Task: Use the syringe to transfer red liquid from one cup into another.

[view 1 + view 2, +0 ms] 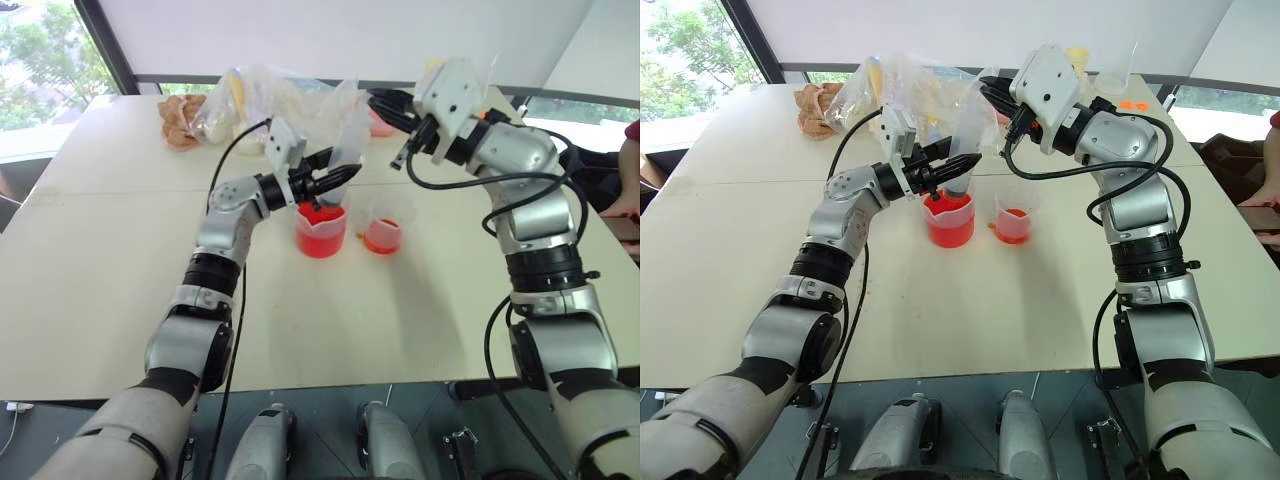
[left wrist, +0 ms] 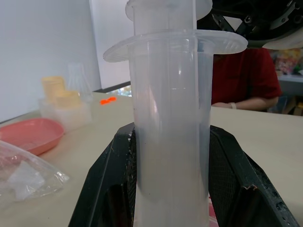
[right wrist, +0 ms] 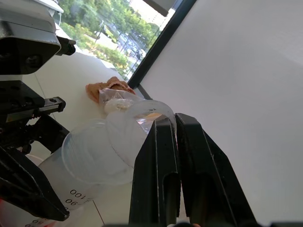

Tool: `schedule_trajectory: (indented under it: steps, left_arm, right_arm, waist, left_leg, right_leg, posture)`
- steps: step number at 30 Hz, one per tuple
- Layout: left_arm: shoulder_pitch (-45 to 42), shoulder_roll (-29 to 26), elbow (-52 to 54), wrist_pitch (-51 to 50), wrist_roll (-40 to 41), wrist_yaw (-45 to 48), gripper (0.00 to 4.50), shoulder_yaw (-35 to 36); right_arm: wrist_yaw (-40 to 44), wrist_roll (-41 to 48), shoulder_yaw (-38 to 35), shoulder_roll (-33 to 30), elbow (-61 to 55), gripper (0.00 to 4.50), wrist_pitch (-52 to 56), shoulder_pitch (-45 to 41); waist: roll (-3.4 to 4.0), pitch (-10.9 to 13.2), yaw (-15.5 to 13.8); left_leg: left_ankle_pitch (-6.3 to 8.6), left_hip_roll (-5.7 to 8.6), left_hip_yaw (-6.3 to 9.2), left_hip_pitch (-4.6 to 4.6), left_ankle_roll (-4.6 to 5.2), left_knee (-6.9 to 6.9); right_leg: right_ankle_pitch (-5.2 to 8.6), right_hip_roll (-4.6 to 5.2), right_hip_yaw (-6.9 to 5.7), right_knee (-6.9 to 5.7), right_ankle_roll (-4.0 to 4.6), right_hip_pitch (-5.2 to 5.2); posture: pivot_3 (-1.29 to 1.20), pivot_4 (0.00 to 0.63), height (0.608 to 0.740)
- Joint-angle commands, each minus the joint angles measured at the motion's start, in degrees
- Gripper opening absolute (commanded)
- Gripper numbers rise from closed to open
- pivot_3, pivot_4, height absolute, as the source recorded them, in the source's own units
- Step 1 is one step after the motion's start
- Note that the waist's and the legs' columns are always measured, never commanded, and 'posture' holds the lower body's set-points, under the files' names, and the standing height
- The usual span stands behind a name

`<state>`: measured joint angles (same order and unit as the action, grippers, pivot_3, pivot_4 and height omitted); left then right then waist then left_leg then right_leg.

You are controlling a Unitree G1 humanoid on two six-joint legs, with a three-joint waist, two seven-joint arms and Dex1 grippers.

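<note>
The syringe, a light, stiff, slick plastic tube, stands upright with its tip in the beaker, clamped mid-barrel between the left fingers, while the right fingers, pressed together, pinch its plunger's top disc, probably the best hold.

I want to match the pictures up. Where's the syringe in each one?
Left eye: syringe mid-picture, above the beaker.
Right eye: mid-picture, above the beaker.
Left wrist: upright, clamped in the left tool.
Right wrist: beside the right tool, markings showing.
Shared landmark: the bag.
</note>
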<state>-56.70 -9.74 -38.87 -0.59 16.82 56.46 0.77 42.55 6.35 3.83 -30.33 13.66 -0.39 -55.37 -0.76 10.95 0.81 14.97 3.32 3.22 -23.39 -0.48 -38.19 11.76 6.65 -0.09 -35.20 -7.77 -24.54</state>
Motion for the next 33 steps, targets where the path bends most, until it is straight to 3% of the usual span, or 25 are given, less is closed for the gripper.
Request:
schedule_trajectory:
  steps: [1, 10, 13, 19, 26, 33]
  left_arm:
    - [2.16, -0.51, -0.24, -1.22, -1.25, 0.18, 1.44, -1.04]
    - [1.86, -0.67, 0.78, -2.38, -0.33, -0.45, 1.44, -0.16]
    - [0.77, -0.75, 1.72, -4.05, 1.48, -1.29, 1.44, 1.63]
    - [0.17, -1.86, 4.35, -6.07, 2.97, -2.33, 1.44, 3.05]
    - [-1.10, -1.83, 9.10, -9.08, 6.40, -4.07, 1.44, 5.60]
    - [-8.08, 1.56, 13.06, -9.31, 8.58, -3.87, 1.44, 4.83]
  right_arm:
    - [-3.51, 1.02, -5.95, -1.93, -2.93, 0.04, -2.44, -5.34]
    - [-3.33, 1.94, -6.14, -1.98, -2.76, 0.04, -2.22, -4.81]
    - [-1.32, 4.04, -6.23, -2.04, -4.60, 0.95, -0.30, -2.99]
    - [0.75, 5.55, -7.17, -6.22, -14.97, 3.94, 6.60, 6.92]
    - [-1.08, 15.29, -19.59, -12.55, -29.23, 3.94, 22.32, 19.98]
    - [-5.91, 11.93, -25.00, -16.38, -29.99, 3.94, 23.35, 26.49]
  waist:
    - [0.00, 0.00, 0.01]
    - [0.00, 0.00, 0.01]
    - [0.00, 0.00, -0.02]
    - [0.00, 0.00, -0.20]
    - [0.01, 0.02, -0.44]
    - [0.00, 0.02, -0.41]
  left_leg:
    - [0.00, 0.00, 0.00, 0.00, 0.00, 0.00]
    - [0.00, 0.00, 0.00, 0.00, 0.00, 0.01]
    - [0.00, 0.00, 0.00, 0.00, 0.00, 0.01]
    - [0.01, -0.01, 0.09, -0.02, 0.01, 0.02]
    - [0.02, -0.02, 0.09, -0.06, 0.03, 0.00]
    - [0.02, -0.01, 0.05, -0.04, 0.03, -0.02]
  right_leg:
    - [0.00, 0.00, 0.00, 0.00, 0.00, 0.00]
    - [0.00, 0.00, 0.00, 0.00, 0.00, 0.00]
    - [0.00, 0.00, 0.00, 0.00, 0.00, 0.00]
    - [0.00, -0.01, -0.06, 0.02, 0.00, 0.03]
    - [0.00, 0.03, -0.04, 0.03, 0.00, 0.03]
    - [0.00, 0.03, -0.04, 0.02, 0.00, 0.05]
  posture:
    - [0.00, 0.150, 0.740]
    - [0.00, 0.150, 0.740]
    - [0.00, 0.150, 0.740]
    - [0.00, 0.150, 0.740]
    - [0.00, 0.150, 0.740]
    - [0.00, 0.150, 0.740]
